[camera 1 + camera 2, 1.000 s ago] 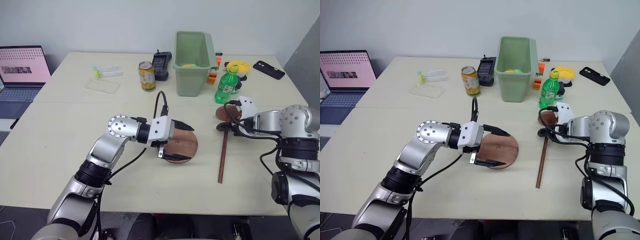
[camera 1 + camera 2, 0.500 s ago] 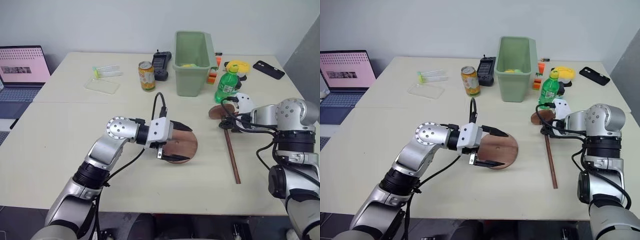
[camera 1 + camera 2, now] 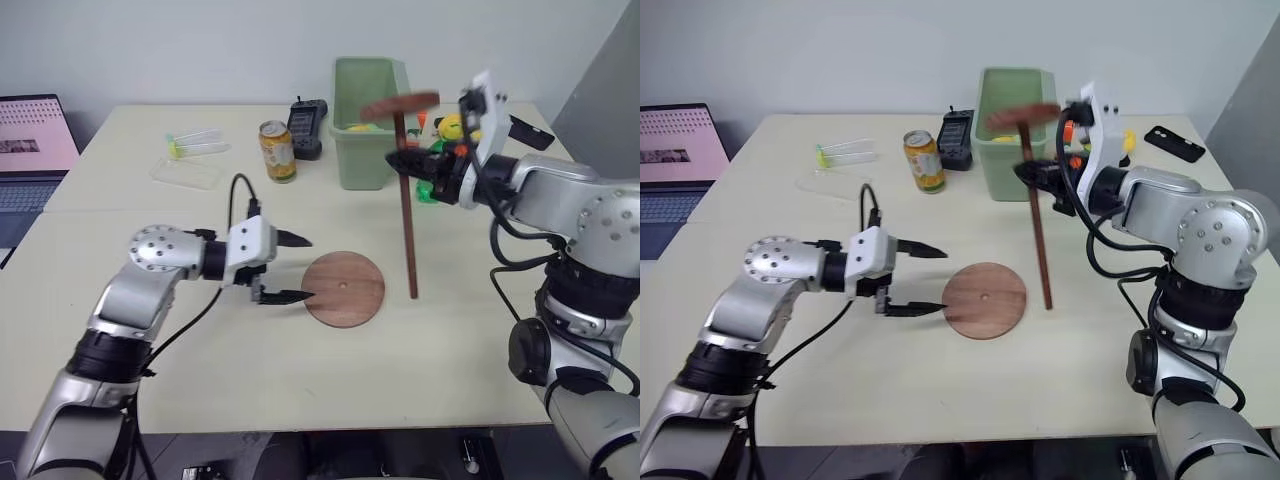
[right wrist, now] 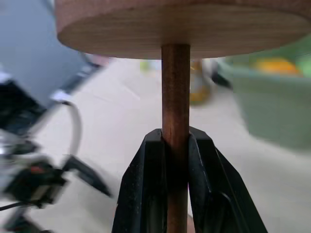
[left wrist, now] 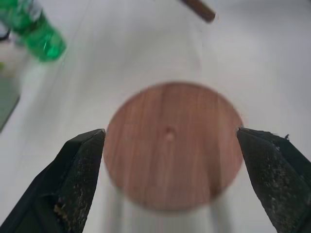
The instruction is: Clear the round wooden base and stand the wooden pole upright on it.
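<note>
The round wooden base (image 3: 344, 288) is seen lying flat on the desk (image 3: 200, 350), its top bare and its small centre hole uncovered. The left claw (image 3: 292, 268) is held just beside the base's left edge with its fingers spread apart and nothing between them; in the left wrist view the base (image 5: 173, 143) is framed between the two fingertips (image 5: 82, 160) without being touched.

The wooden pole (image 3: 406, 215) is held nearly upright above the desk, just to the right of the base, with its fixed disc at the top. The right claw (image 3: 408, 160) is clamped on the rod just below that disc, as is shown closely in the right wrist view (image 4: 175, 160).

At the far side of the desk a green bin (image 3: 365, 140) is placed, and something yellow is visible inside it; what it is cannot be told. A yellow can (image 3: 275, 151) is stood to the left of the bin, and a green bottle (image 5: 35, 30) near it.
</note>
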You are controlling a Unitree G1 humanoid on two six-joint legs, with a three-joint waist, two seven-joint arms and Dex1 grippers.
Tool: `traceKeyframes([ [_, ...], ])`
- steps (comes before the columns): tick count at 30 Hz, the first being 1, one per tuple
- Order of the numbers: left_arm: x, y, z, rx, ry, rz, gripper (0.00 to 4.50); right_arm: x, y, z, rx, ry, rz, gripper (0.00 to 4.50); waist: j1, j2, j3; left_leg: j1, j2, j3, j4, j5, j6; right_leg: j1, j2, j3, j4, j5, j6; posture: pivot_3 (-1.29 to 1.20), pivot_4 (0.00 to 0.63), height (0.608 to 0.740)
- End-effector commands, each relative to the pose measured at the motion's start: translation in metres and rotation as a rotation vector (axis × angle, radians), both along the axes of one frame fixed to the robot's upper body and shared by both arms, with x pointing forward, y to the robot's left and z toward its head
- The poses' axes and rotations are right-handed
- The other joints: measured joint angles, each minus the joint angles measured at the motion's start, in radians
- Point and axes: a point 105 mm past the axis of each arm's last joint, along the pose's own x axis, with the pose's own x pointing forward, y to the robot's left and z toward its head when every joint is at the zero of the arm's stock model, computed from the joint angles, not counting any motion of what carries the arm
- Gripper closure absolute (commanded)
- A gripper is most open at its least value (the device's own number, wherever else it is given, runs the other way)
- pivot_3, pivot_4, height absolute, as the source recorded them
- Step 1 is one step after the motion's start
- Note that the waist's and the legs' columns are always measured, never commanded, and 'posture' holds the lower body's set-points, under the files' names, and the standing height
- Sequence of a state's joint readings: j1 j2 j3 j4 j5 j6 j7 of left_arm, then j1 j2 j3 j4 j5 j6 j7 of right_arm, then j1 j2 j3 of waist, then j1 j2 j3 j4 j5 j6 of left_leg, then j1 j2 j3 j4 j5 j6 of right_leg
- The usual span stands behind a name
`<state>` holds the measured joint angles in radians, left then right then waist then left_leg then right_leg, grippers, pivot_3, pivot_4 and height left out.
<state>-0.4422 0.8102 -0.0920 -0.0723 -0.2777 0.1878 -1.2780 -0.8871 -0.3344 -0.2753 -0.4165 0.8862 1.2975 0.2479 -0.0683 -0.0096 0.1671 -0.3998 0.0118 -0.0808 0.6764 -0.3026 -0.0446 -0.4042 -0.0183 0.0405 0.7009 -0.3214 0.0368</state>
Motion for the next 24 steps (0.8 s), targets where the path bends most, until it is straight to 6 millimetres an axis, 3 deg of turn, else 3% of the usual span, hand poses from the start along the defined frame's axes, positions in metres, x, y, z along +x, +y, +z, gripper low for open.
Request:
traceKeyframes([
  [1, -0.010, 0.009, 0.007, 0.031, -0.037, 0.029, 0.00, -0.026, 0.020, 0.010, 0.053, -0.252, 0.105, 4.27, 0.003, 0.000, 0.000, 0.000, -0.001, 0.001, 0.001, 0.000, 0.000, 0.000, -0.001, 0.001, 0.001, 0.000, 0.000, 0.00, 0.150, 0.740],
  [4, -0.016, 0.012, 0.001, 0.067, -0.038, 0.041, 0.00, -0.029, 0.030, 0.003, 0.089, -0.328, 0.131, 4.27, 0.010, 0.001, 0.001, 0.000, -0.005, 0.003, 0.003, 0.000, 0.000, -0.001, -0.001, 0.002, 0.004, 0.000, 0.000, 0.00, 0.150, 0.740],
  [14, -0.024, 0.005, 0.008, 0.040, -0.023, 0.051, 0.00, -0.028, 0.061, -0.033, 0.172, -0.487, 0.115, 4.27, 0.009, 0.001, 0.001, 0.001, -0.002, 0.003, 0.003, 0.001, -0.001, -0.001, 0.000, 0.002, 0.005, 0.000, 0.000, 0.00, 0.150, 0.740],
  [24, -0.024, 0.002, 0.007, 0.028, -0.010, 0.057, 0.00, -0.028, 0.064, -0.055, 0.145, -0.499, 0.108, 4.27, 0.011, 0.001, 0.001, 0.002, -0.002, 0.002, 0.003, 0.001, -0.001, -0.001, 0.000, 0.002, 0.006, 0.000, 0.000, 0.00, 0.150, 0.740],
])
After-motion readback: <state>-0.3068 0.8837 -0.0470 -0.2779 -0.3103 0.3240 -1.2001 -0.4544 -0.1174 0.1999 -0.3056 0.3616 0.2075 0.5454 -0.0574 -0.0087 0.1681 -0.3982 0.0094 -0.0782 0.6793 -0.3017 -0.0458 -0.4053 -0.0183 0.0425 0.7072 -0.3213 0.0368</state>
